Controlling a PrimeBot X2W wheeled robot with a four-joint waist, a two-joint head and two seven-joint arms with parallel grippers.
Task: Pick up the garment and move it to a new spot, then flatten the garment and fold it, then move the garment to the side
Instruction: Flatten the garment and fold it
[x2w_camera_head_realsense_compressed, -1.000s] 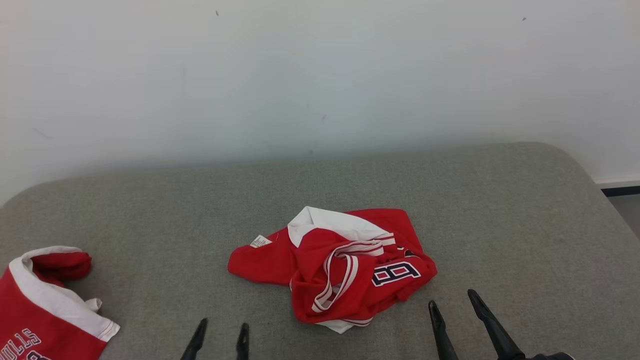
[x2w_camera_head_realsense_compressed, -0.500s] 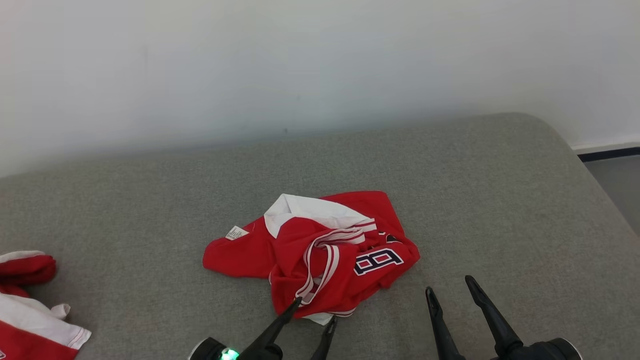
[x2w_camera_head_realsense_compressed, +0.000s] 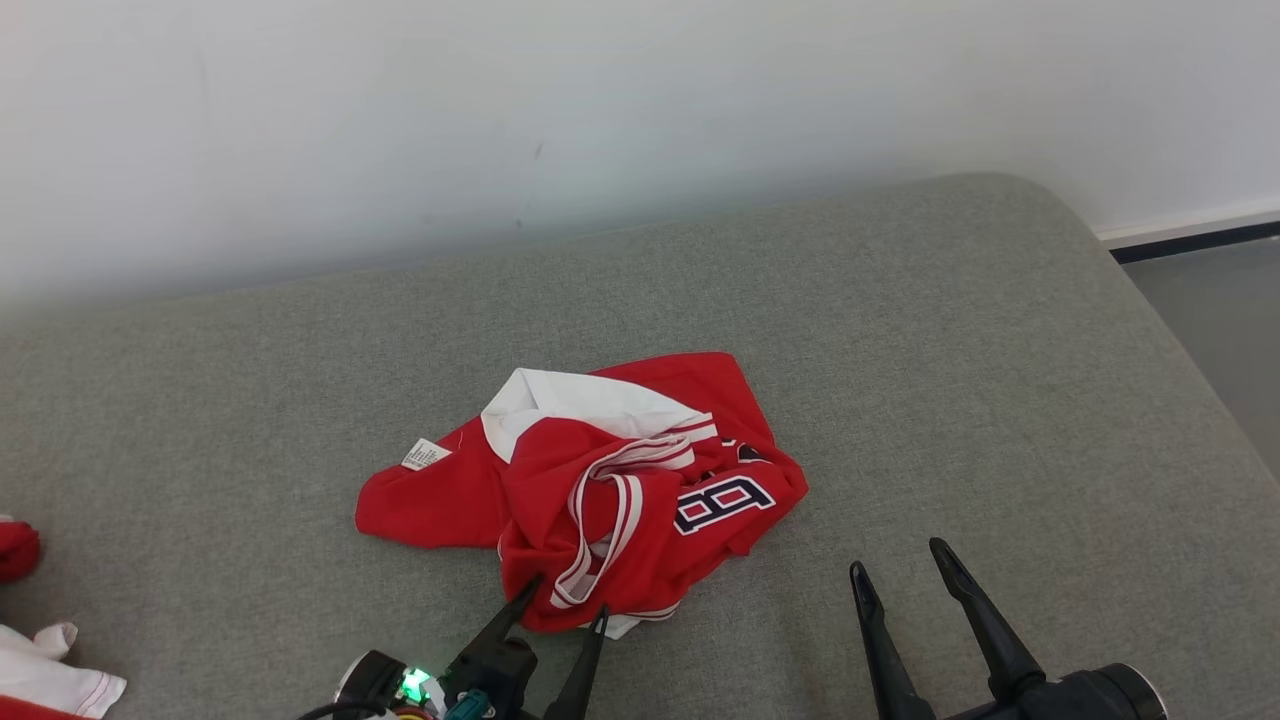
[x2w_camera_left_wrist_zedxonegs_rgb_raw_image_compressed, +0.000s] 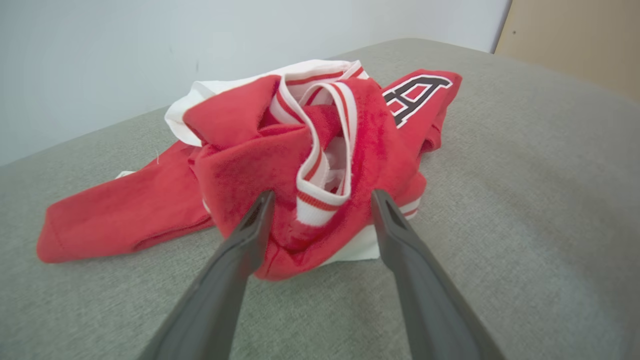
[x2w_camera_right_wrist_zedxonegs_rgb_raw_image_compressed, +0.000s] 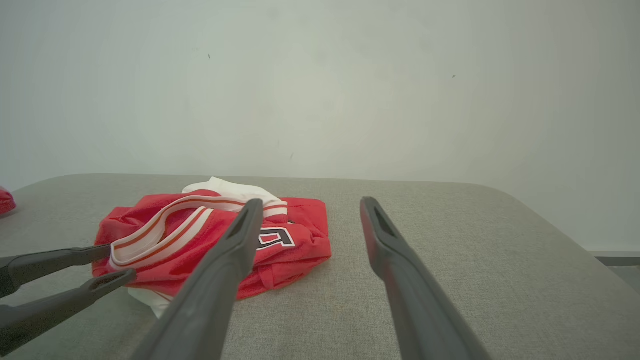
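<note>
Wall (x2w_camera_head_realsense_compressed: 400, 120), pale and plain, is filling the far side of what you are seeing from the head camera, with a dark baseboard (x2w_camera_head_realsense_compressed: 1190, 243) and a strip of grey floor (x2w_camera_head_realsense_compressed: 1210, 320) showing at the right. Below it a grey upholstered surface (x2w_camera_head_realsense_compressed: 950, 350) with a rounded corner is carrying everything you are working on.

You are looking at the red jersey (x2w_camera_head_realsense_compressed: 600, 480) lying crumpled near the middle of that surface, closer to your edge than to the wall. Its white lining is showing at the far side, red-and-white striped trim is looping across the top, and a navy-and-white printed character (x2w_camera_head_realsense_compressed: 722, 503) is facing up on its right part. One flat red part is spreading out toward your left.

A second red and white garment (x2w_camera_head_realsense_compressed: 50, 680) is poking in at the lower left corner, well apart from the jersey.

Your left claw (x2w_camera_head_realsense_compressed: 568, 597) is sitting at the jersey's near edge with its fingers apart. In the left wrist view the left claw (x2w_camera_left_wrist_zedxonegs_rgb_raw_image_compressed: 322, 195) is straddling the bunched fold of the jersey (x2w_camera_left_wrist_zedxonegs_rgb_raw_image_compressed: 240, 165) that carries the striped trim, gripping nothing.

Your right claw (x2w_camera_head_realsense_compressed: 897, 557) is hovering over bare upholstery just right of the jersey, fingers spread wide and holding nothing.

A small white label (x2w_camera_head_realsense_compressed: 425, 454) is lying on the jersey's left part, and a green light (x2w_camera_head_realsense_compressed: 412, 685) is glowing on your left wrist.
</note>
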